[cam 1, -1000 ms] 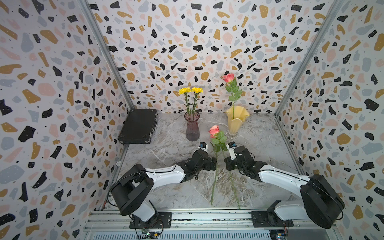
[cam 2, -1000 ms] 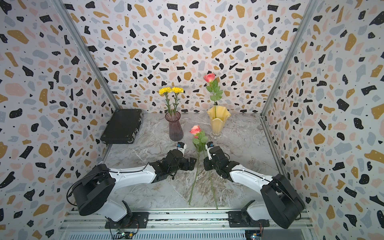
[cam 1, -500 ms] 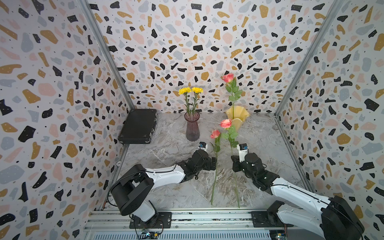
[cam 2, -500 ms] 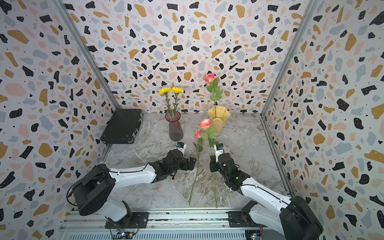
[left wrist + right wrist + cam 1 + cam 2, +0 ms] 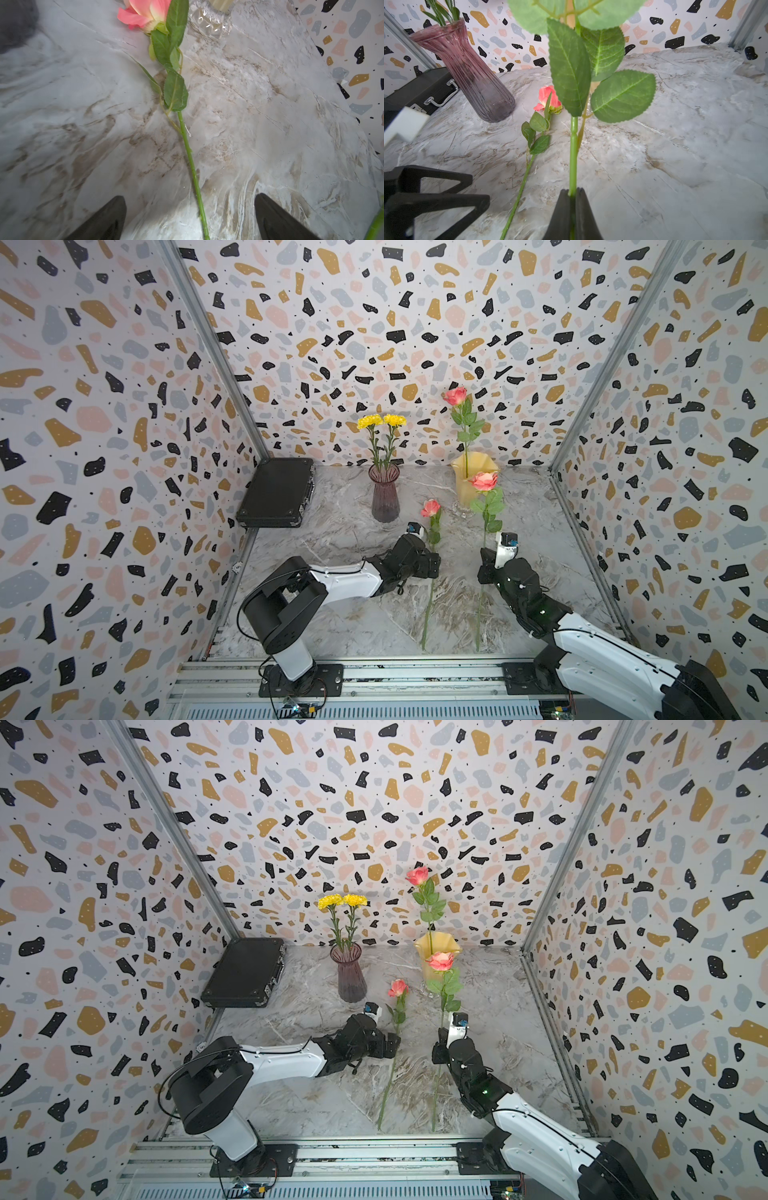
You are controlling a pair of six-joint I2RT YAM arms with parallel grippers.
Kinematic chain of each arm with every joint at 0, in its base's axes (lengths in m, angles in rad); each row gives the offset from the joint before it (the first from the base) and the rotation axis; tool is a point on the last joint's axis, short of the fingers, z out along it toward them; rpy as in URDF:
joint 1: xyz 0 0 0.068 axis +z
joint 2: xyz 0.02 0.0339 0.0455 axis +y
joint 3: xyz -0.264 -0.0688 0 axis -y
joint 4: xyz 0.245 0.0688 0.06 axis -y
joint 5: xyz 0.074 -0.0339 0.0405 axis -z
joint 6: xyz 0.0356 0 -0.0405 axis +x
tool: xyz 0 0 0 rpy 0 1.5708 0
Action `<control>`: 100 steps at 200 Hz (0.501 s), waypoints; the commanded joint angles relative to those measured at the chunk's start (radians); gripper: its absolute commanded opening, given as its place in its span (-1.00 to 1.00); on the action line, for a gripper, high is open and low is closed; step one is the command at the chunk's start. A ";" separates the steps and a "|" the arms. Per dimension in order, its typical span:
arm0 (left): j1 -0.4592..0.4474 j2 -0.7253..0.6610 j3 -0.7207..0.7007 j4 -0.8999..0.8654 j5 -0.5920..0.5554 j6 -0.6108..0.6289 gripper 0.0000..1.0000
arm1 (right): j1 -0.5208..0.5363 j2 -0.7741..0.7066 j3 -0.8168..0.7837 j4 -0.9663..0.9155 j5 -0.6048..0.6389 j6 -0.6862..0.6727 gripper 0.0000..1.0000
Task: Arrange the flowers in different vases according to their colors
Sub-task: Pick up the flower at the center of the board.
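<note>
Marble table [image 5: 675, 145], wrist-only, right pincer [image 5: 572, 193] clamping rose [image 5: 573, 149]

A rose [image 5: 430, 508] lies on the table [image 5: 353, 614] before the left vase [image 5: 385, 499] and right vase [image 5: 462, 489].

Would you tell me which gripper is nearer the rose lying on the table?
Left. The left gripper has the lying rose between its open jaws. The right gripper, shut on the held rose, stands apart beside it.

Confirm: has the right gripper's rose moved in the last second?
Yes. The held rose swung toward the yellow vase; its bloom now overlaps it in both top views.
</note>
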 commanded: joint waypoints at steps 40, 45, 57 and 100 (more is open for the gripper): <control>-0.004 0.033 0.095 -0.053 0.159 0.138 0.99 | 0.001 -0.025 0.014 0.013 0.033 0.002 -1.00; -0.007 0.028 0.097 -0.064 0.141 0.140 0.99 | 0.000 -0.025 0.014 0.014 0.033 -0.002 -1.00; -0.007 -0.004 0.077 -0.070 0.081 0.128 0.99 | 0.001 -0.024 0.014 0.023 0.032 -0.029 -1.00; -0.008 -0.179 -0.068 -0.004 -0.166 0.087 0.99 | 0.001 0.001 0.071 -0.031 0.065 -0.137 -1.00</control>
